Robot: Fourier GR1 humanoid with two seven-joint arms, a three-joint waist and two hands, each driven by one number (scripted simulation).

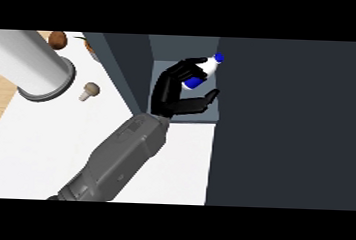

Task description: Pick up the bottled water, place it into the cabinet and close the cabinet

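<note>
Grey forearm [117, 157] is being extended into the cabinet [284, 120], where the bottled water [204, 69] is being held tilted in the curled fingers of one hand [174, 92]. Its smooth, rigid, probably light body is best being grasped mid-height.

narrow cabinet opening [185, 47] between grey side wall [127, 65] and dark door [291, 121], white counter [55, 137] open

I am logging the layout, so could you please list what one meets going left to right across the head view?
Large grey cylinder → mushroom → robot hand → bottled water → dark cabinet door.
</note>
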